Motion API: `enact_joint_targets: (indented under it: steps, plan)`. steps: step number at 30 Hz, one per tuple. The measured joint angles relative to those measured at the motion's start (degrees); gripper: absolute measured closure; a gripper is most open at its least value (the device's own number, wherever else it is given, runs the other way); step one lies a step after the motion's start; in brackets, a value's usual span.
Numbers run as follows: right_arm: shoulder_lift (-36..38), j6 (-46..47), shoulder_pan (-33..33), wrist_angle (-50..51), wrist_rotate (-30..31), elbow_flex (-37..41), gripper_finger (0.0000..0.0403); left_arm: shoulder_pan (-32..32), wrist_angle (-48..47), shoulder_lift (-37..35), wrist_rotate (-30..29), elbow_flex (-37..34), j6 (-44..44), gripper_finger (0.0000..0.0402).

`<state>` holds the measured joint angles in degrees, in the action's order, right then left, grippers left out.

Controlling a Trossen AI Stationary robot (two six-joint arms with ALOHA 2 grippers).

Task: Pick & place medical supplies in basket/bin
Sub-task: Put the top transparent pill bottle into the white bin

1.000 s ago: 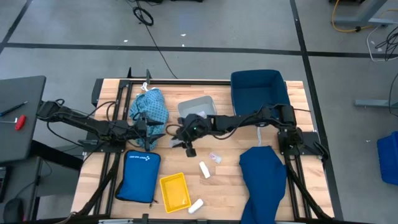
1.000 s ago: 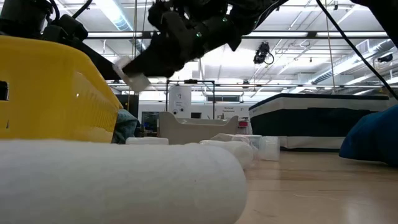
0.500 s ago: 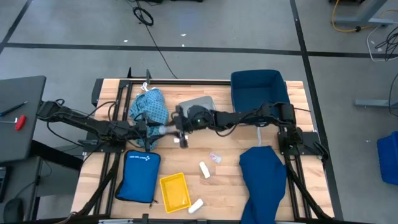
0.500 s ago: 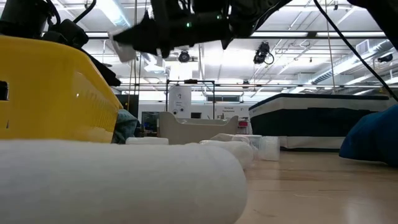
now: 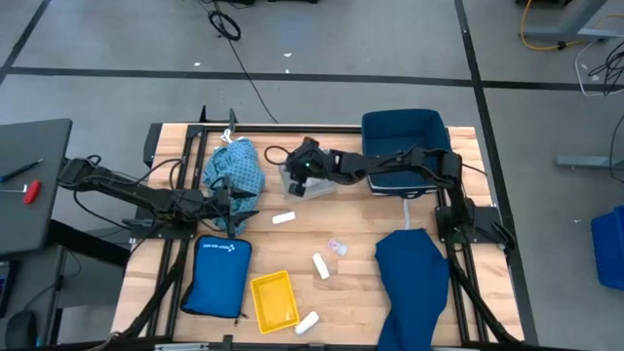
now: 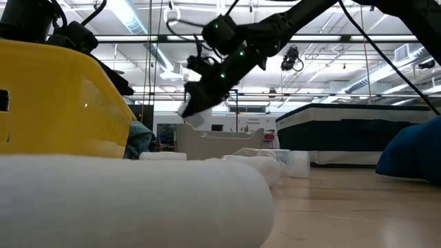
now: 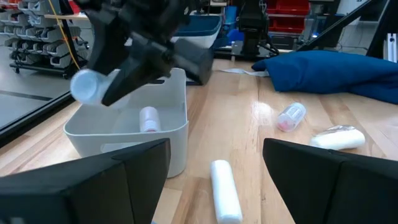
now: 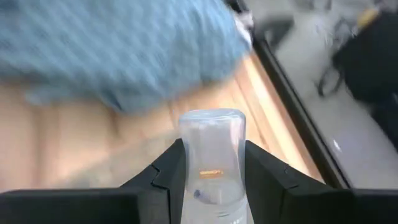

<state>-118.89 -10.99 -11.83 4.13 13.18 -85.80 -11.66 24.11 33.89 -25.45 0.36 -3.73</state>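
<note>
My right gripper (image 5: 292, 177) hangs over the left end of the white bin (image 5: 327, 187), shut on a clear vial (image 8: 211, 162); the left wrist view shows that vial (image 7: 87, 85) above the bin's rim (image 7: 124, 127). Another vial lies inside the bin. White rolls (image 5: 283, 218) (image 5: 320, 265) (image 5: 307, 323) and another vial (image 5: 337, 248) lie on the table. The light blue patterned cloth (image 5: 234, 168) sits at the far left, the navy cloth (image 5: 411, 283) at the near right. My left gripper (image 5: 239, 205) waits open at the left. My right gripper pinches the vial's body (image 8: 211, 186) between its two fingers (image 8: 165, 171), one on each side. The vial's rounded end sticks out past the fingertips. The fingers slant downward toward the table's left. The vial hangs clear of the bin and the table.
A navy bin (image 5: 405, 141) stands at the far right. A yellow tray (image 5: 274, 298) and a flat bright blue pouch (image 5: 216, 276) lie near the front left. Bare wood shows between the white bin and the yellow tray.
My right gripper, holding the vial, has swung from the middle of the table toward the far edge and now hangs over the white bin's left end. It turned as it went, but it already pointed mostly toward the left.
</note>
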Motion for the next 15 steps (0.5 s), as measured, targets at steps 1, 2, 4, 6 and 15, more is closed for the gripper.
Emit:
enact_joint_targets:
  steps: [1,2,4,6,15]
  plan:
    - [0.0,0.06,-0.46,1.74,0.28,0.0,0.0274,0.0,0.0,0.0,0.0,0.01,0.0,0.0141]
    - [0.0,0.22,-0.96,3.71,0.25,0.0,0.0274,0.01,0.0,0.0,0.0,0.0,0.0,0.0141]
    - [0.0,1.09,-1.89,7.52,-0.23,0.0,0.0274,0.02,0.01,0.0,0.0,0.0,0.0,0.0141]
    - [0.0,1.59,-2.71,11.44,-1.7,0.0,0.0274,0.0,0.01,0.0,0.0,0.01,-0.11,0.0141]
    - [0.0,1.1,-4.16,23.04,-5.88,0.0,0.0274,0.01,0.01,0.0,0.0,0.01,-0.38,0.0141]
